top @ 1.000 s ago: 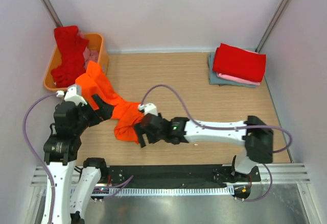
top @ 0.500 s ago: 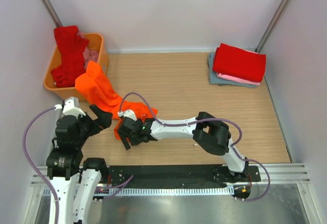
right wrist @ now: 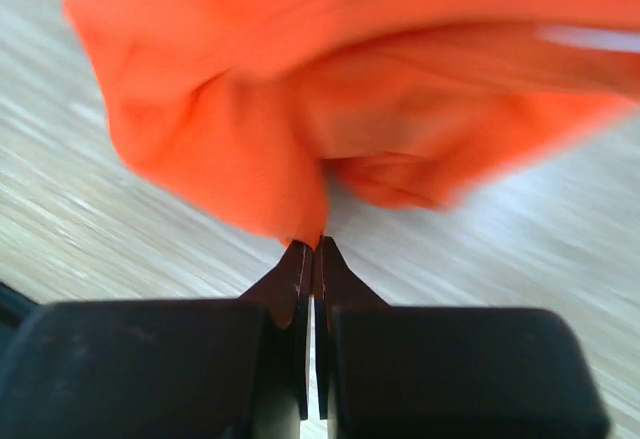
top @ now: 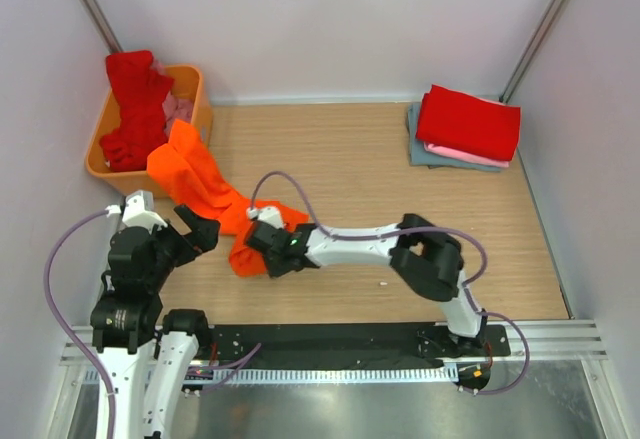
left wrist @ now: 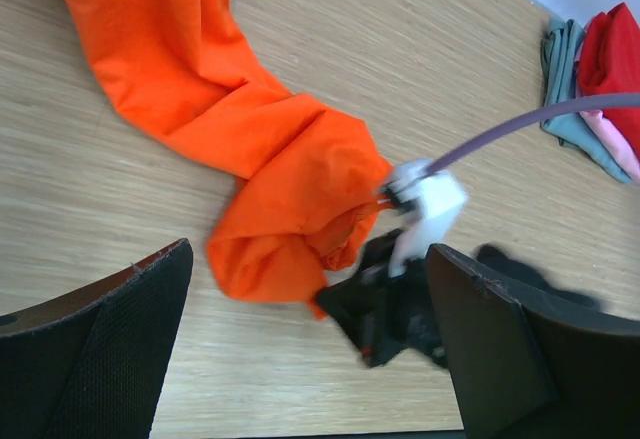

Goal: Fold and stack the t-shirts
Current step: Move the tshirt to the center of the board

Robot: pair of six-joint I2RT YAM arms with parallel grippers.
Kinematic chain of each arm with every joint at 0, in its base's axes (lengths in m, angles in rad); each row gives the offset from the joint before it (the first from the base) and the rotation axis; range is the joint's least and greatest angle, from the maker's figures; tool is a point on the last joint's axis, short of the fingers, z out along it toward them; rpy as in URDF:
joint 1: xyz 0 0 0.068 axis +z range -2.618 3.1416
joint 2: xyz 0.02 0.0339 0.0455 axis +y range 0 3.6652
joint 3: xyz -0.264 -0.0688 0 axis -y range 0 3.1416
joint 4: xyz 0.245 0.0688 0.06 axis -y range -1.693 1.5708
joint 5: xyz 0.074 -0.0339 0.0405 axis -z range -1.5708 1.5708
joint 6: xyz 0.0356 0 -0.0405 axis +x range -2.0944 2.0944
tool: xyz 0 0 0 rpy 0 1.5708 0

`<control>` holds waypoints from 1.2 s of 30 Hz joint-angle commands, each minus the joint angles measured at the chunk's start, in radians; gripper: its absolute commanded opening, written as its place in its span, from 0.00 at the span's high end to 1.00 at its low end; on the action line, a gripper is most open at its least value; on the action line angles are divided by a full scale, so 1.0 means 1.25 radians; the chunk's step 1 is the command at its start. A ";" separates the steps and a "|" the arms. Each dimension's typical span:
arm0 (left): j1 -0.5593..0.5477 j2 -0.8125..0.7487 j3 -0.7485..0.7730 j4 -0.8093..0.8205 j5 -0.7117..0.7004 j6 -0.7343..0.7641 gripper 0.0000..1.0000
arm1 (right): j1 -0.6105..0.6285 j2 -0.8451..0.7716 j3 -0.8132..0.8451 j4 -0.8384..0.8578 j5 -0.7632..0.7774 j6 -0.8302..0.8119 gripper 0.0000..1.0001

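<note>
One thin 6 o'clock fold of orange t-shirt [top: 205, 184] is all the closed right gripper [right wrist: 312, 245] pinches, so it may slip; left gripper [left wrist: 308, 259] gapes empty.

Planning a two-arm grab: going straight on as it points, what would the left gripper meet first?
Most likely the bunched orange t-shirt, which the open left gripper faces; the right gripper sits just beside it. Depth is unclear.

An orange t-shirt [top: 203, 187] trails from beside the orange basket [top: 201, 99] across the wooden table [top: 400, 199] to a bunched end at the right gripper [top: 256, 255], which seems to pinch it. The left gripper [top: 199, 227] hovers beside the cloth, jaws spread. Folded shirts [top: 468, 124] sit stacked at the far right.
</note>
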 commanded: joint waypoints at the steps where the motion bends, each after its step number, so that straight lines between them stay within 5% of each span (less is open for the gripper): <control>1: 0.000 0.017 0.004 0.029 0.004 -0.003 0.00 | -0.150 -0.294 -0.119 0.005 0.046 0.048 0.99; 6: 0.000 0.034 0.005 0.030 0.026 -0.003 0.00 | -0.434 -0.759 -0.298 -0.089 0.053 0.077 0.99; 9: 0.000 0.042 0.002 0.039 0.055 0.000 0.00 | -0.578 -0.867 -0.331 -0.201 0.048 0.060 0.99; 19: -0.002 0.173 -0.006 0.033 0.179 0.012 0.04 | -0.607 -1.007 -0.533 -0.190 -0.101 0.149 0.99; 24: -0.105 0.237 0.005 0.030 0.126 -0.012 0.08 | -0.607 -0.987 -0.499 -0.186 -0.101 0.127 0.99; 27: -0.231 0.286 0.027 0.045 0.043 -0.041 0.08 | -0.607 -0.899 -0.385 -0.169 -0.163 0.103 0.99; 29: -0.291 0.309 0.038 0.063 -0.035 -0.059 0.07 | -0.604 -0.822 -0.210 -0.175 -0.312 0.068 0.99; 31: -0.341 0.339 0.049 0.083 -0.045 -0.083 0.07 | -0.590 -0.749 -0.022 -0.199 -0.327 0.029 0.99; 36: -0.385 0.366 0.080 0.114 -0.044 -0.098 0.07 | -0.593 -0.691 0.350 -0.389 0.014 -0.078 0.99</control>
